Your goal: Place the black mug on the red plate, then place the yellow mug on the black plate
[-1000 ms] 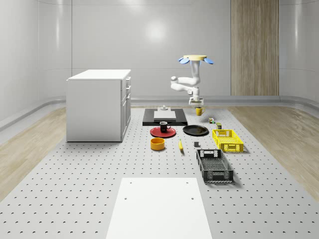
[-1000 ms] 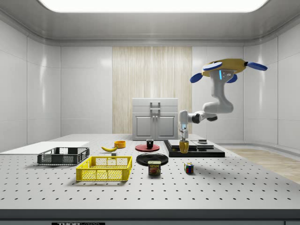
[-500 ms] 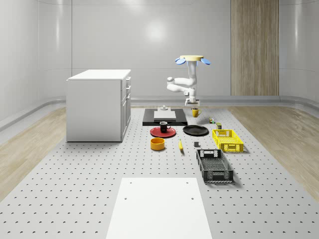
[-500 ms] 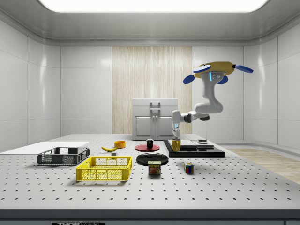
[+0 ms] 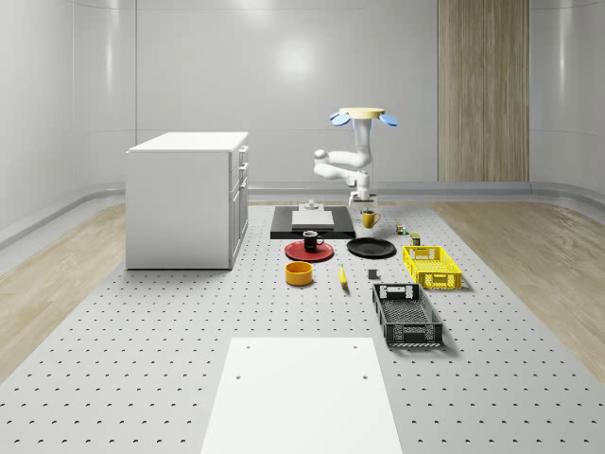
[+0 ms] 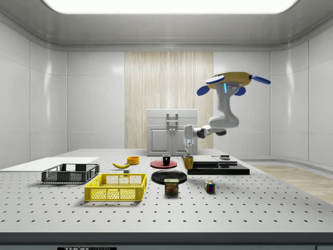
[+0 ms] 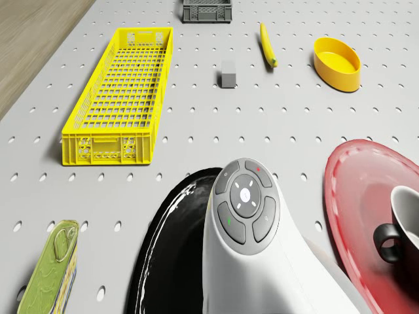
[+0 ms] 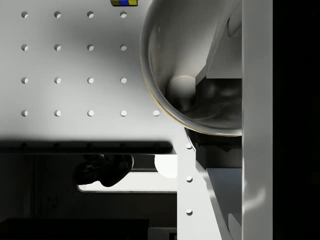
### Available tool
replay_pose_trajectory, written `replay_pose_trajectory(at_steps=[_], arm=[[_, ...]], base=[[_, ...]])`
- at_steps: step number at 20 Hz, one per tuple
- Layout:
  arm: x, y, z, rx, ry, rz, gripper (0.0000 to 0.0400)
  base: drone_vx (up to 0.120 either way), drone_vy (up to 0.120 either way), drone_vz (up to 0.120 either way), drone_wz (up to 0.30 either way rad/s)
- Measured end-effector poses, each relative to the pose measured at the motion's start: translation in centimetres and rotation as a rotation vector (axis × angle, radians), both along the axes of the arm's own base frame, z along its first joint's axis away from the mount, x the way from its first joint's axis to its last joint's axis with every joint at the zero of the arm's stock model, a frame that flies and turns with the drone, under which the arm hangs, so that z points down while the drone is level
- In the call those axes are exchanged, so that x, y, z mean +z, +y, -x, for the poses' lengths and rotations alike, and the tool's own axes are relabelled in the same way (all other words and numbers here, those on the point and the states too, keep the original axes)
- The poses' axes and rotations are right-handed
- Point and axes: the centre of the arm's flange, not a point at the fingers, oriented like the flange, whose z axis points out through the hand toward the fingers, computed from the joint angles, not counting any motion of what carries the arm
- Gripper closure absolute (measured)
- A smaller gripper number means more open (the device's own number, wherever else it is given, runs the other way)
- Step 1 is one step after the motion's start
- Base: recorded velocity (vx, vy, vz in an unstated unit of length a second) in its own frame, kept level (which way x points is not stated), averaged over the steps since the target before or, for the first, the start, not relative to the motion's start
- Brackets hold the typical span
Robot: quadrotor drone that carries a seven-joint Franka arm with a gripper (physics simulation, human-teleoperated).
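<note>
Above the far end of the perforated table (image 5: 142,359), the drone (image 6: 229,80) hovers beside the black slab (image 6: 218,167), its arm reaching down so that the gripper (image 6: 188,152) sits at the top of the yellow mug (image 6: 188,162), closed on its rim and holding it clear of the table, just past the far edge of the black plate (image 6: 169,176). The black mug (image 5: 311,240) already stands on the red plate (image 5: 309,252), so I judge the first step done and the second one in hand: the carry of the yellow mug to its plate. The next move calls for bringing the mug over the plate's middle, lowering it upright until the base rests there, and only then letting go; a release from height, or off the rim, could tip it. The mug hangs upright, a plain glossy yellow cup with its handle toward the whole-scene view's right, and in the wrist view its pale shiny inside (image 8: 195,65) curves close beside one finger (image 8: 256,115)
</note>
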Motion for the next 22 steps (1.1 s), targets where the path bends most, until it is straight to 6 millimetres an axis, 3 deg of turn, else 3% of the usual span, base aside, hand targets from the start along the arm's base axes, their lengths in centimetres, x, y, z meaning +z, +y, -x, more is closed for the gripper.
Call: replay_pose_trajectory(at_steps=[19,22], arm=[[0.0,0.0,0.0,0.0,0.0,0.0,0.029],[0.4,0.0,0.0,0.0,0.0,0.0,0.029]], base=[[0.12,0.0,-0.004,0.0],[0.013,0.0,0.0,0.0]])
